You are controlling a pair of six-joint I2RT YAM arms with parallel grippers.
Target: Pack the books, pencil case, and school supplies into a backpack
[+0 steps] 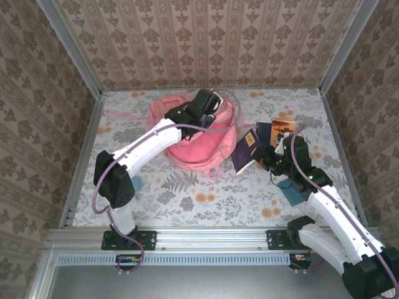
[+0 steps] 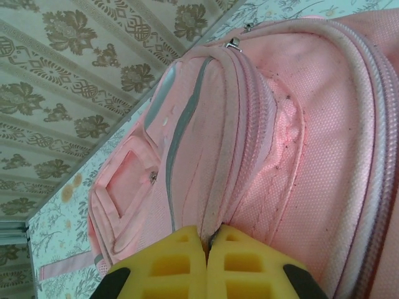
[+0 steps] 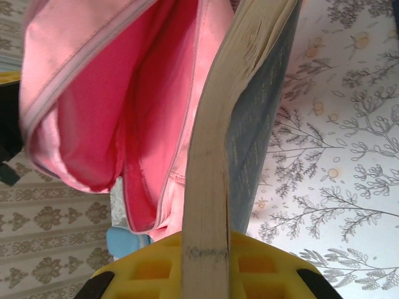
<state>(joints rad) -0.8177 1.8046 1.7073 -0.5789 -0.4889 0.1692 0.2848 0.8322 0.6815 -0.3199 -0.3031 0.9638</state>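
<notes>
Both arms (image 1: 149, 143) reach forward, left fingers (image 2: 181, 265) pinching the backpack (image 2: 299, 156) at its zipper, right fingers (image 3: 149, 271) clamping a navy book (image 3: 209, 187).

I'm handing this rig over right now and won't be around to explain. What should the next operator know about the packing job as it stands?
Left gripper: shut on the large pink fabric backpack, pinching a seam by a zipper.
Right gripper: shut on a thin navy-blue book, held edge-on at the backpack's open mouth, not yet inside.
On the table right of the backpack: second navy book and orange-brown booklet.
Small light-blue item by the left arm; flat teal piece by the right arm.
Done: backpack opened, first book lifted. Nothing visibly packed.
Left: everything goes in.
</notes>
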